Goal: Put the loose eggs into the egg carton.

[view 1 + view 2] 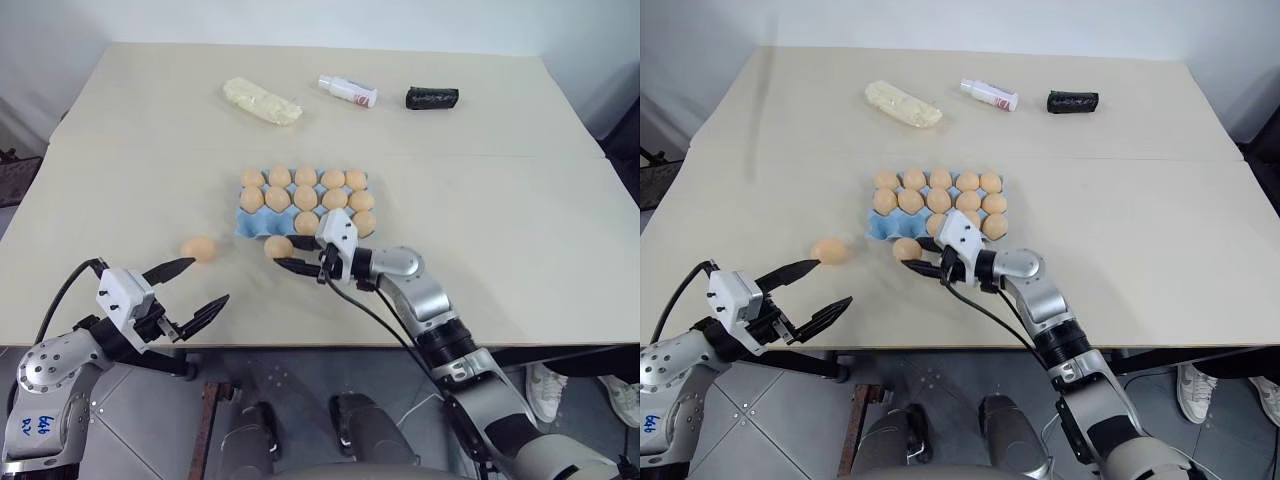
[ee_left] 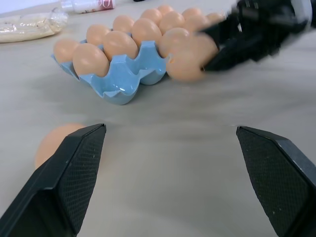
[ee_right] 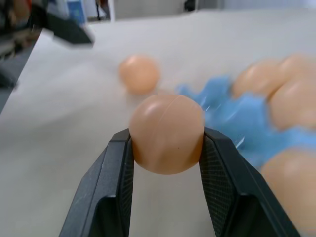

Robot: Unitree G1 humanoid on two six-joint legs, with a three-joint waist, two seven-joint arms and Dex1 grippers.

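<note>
Left fingers (image 1: 190, 288) spread wide, right fingers (image 3: 168, 148) clamping one egg (image 3: 167, 133); another egg (image 1: 198, 248) loose on desk (image 1: 500, 230), carton (image 1: 250, 226) nearly full.

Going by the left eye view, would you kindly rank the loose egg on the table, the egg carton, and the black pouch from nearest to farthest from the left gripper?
1. Loose egg, on the table just ahead of the left gripper.
2. Egg carton, mid-table, farther right.
3. Black pouch, at the far right.

The pale table (image 1: 520, 230) carries the egg carton (image 1: 258, 224), one loose egg (image 1: 198, 248), packet (image 1: 262, 101), tube (image 1: 348, 91) and pouch (image 1: 432, 98).
</note>
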